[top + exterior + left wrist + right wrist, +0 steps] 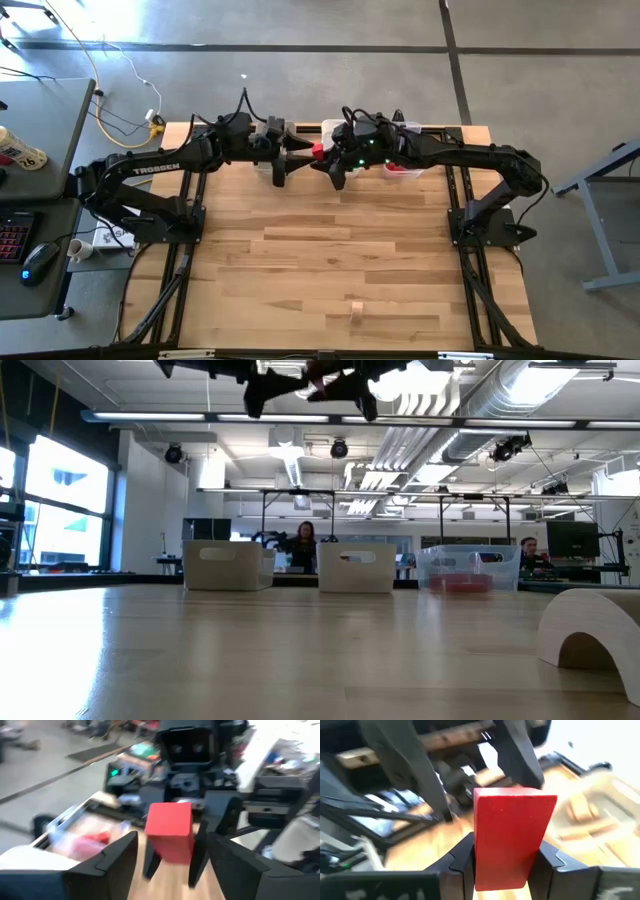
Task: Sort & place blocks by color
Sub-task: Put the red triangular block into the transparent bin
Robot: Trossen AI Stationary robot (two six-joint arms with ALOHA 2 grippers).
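A red block [318, 150] hangs high over the table's far edge, between my two grippers. My right gripper [505, 870] reaches in from the right and is shut on it. My left gripper [170, 865] faces it from the left and is open, one finger on each side of the block [169, 827] and neither touching it. A tan arched block [357, 310] lies on the tabletop near the front edge. My right gripper pinches the red block by two opposite side faces [479, 855], near one end, between its two fingers [462, 862]. The fingers come roughly level from the table's right. The rest of the block [512, 820] sticks out past the fingertips, lifted clear of the table.
Three bins stand along the far edge below the arms: two white ones [230, 565] [357, 567] and a clear one [468, 568] with red pieces inside. The wide wooden tabletop [330, 250] lies bare apart from the tan block [590, 630]. People sit in the room behind.
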